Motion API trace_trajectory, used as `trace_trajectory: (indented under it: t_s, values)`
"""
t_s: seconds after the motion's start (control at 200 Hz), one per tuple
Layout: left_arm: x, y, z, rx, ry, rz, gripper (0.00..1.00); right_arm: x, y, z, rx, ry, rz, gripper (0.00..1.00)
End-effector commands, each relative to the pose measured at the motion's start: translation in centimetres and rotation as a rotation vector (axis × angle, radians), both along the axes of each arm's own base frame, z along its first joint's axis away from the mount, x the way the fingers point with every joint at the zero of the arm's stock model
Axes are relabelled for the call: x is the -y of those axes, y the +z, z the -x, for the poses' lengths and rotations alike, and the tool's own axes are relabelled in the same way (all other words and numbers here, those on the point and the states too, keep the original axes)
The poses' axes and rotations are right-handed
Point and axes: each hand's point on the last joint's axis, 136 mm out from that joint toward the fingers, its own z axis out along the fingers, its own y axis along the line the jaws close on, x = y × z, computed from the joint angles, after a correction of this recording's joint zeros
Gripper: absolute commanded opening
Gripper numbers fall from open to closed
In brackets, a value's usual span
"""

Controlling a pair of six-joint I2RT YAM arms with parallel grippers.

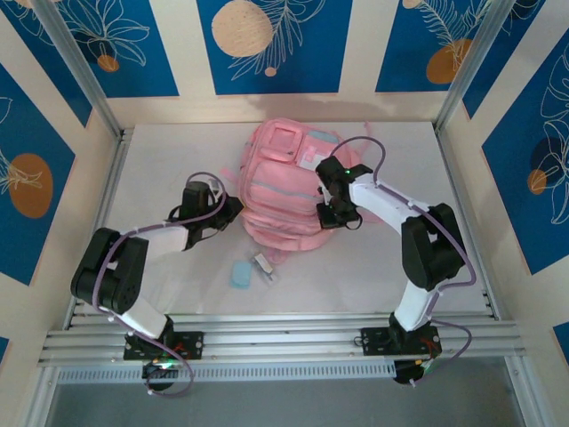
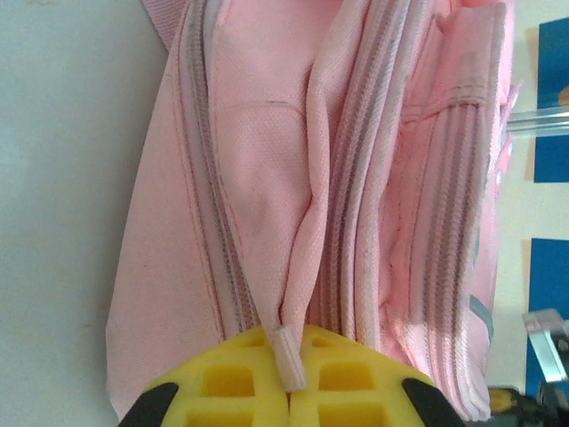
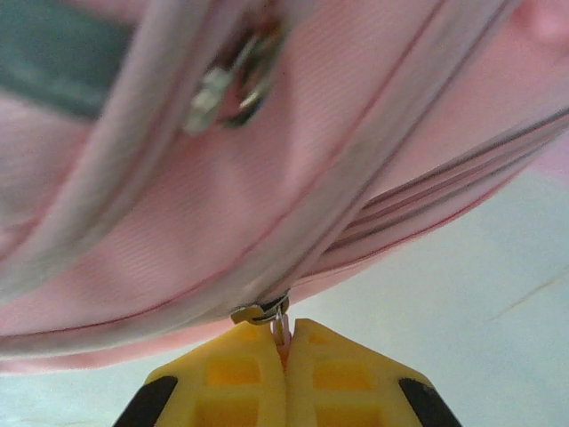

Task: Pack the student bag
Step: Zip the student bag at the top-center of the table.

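The student bag (image 1: pixel 283 182), a large pink backpack, lies flat in the middle of the white table. My left gripper (image 1: pixel 233 210) is at the bag's left edge. In the left wrist view its yellow fingers (image 2: pixel 231 382) are shut on a fold of pink fabric ending in a pale ribbed tab (image 2: pixel 290 358), beside a zipper line. My right gripper (image 1: pixel 334 213) is at the bag's right edge. The right wrist view has its fingers (image 3: pixel 233 374) shut on the pink pull of a metal zipper slider (image 3: pixel 260 311) on the bag's lower seam.
A small pale-blue flat item (image 1: pixel 241 274) and a little white-and-dark object (image 1: pixel 264 264) lie on the table in front of the bag. A second metal slider (image 3: pixel 233 84) hangs higher on the bag. Aluminium rails (image 1: pixel 284 334) run along the near edge.
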Motion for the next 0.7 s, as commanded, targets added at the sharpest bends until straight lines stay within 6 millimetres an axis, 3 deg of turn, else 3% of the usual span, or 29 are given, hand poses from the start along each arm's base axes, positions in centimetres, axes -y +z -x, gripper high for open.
trace_trajectory:
  t_s: [0.0, 0.28, 0.445, 0.565, 0.695]
  values:
    - [-2.3, 2.9, -2.0, 0.092, 0.039, -0.036, 0.0, 6.0, 0.3, -2.0, 0.042, 0.106, 0.273, 0.0]
    - [-1.9, 3.4, -2.1, 0.093, -0.018, -0.054, 0.0, 7.9, 1.2, -11.6, 0.248, 0.346, 0.287, 0.0]
    - [-1.9, 3.3, -2.0, 0.09, -0.028, -0.064, 0.0, 9.4, 3.2, -17.4, 0.369, 0.244, 0.219, 0.0]
    - [-2.4, 3.2, -1.9, 0.083, -0.021, -0.058, 0.0, 10.5, 3.1, -19.0, 0.365, 0.203, 0.241, 0.0]
    - [-2.9, 3.5, -2.1, 0.087, -0.012, -0.055, 0.0, 10.6, 2.2, -18.6, 0.32, 0.185, 0.234, 0.0]
